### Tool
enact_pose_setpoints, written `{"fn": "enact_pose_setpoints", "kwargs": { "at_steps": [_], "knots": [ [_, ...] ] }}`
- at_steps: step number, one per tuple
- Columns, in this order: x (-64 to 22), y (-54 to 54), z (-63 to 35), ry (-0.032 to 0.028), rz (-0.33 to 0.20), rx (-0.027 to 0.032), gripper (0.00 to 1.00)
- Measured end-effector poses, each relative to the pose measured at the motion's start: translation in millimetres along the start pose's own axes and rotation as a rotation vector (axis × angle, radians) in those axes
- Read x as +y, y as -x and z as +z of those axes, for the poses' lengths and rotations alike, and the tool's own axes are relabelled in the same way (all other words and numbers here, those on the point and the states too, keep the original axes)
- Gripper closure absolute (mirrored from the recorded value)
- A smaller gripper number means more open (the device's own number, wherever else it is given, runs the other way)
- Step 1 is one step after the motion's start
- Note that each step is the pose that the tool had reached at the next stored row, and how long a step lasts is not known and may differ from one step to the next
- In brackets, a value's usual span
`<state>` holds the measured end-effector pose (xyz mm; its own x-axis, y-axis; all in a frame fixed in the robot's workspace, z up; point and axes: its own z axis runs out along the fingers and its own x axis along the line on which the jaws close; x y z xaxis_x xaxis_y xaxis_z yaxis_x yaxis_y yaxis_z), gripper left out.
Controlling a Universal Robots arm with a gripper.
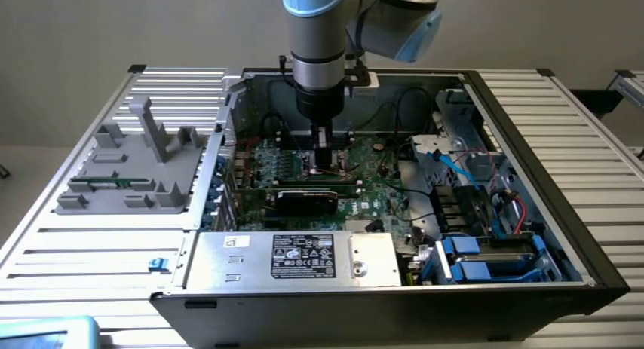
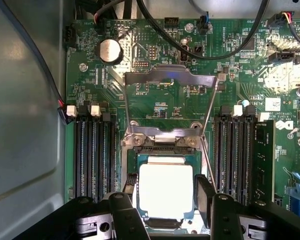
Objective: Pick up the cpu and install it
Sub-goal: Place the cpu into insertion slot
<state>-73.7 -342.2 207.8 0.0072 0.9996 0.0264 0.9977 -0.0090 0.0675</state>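
The cpu point(image 2: 166, 192), a flat square chip with a shiny silver top and thin green edge, lies level within the black socket point(image 2: 162, 146) on the green motherboard point(image 2: 155, 45). My gripper point(image 2: 166, 200) straddles it, one black finger point(image 2: 129, 197) pressed against each opposite edge, shut on the chip. I cannot tell whether the chip rests fully in the socket or hangs just above it. The socket's metal load plate point(image 2: 170, 77) stands folded back, and its thin lever point(image 2: 210, 115) is raised. In the exterior view the gripper point(image 1: 324, 166) reaches straight down into the open computer case.
Black memory slots point(image 2: 92, 150) flank the socket on both sides, with a stick point(image 2: 264, 160) seated beyond one bank. Black cables point(image 2: 215, 50) loop above the board near a coin battery point(image 2: 110, 50). A large black card point(image 1: 307, 200), power supply point(image 1: 292, 257) and drive bays point(image 1: 493, 251) crowd the case.
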Motion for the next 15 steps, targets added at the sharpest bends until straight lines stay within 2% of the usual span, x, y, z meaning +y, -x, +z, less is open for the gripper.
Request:
{"fn": "enact_pose_setpoints", "kwargs": {
  "at_steps": [5, 15],
  "knots": [
    [0.8, 0.0, 0.9, -0.0116, 0.001, -0.0001, 0.45],
    [2.0, -0.1, 3.5, -0.012, 0.002, -0.0002, 0.45]
  ]
}}
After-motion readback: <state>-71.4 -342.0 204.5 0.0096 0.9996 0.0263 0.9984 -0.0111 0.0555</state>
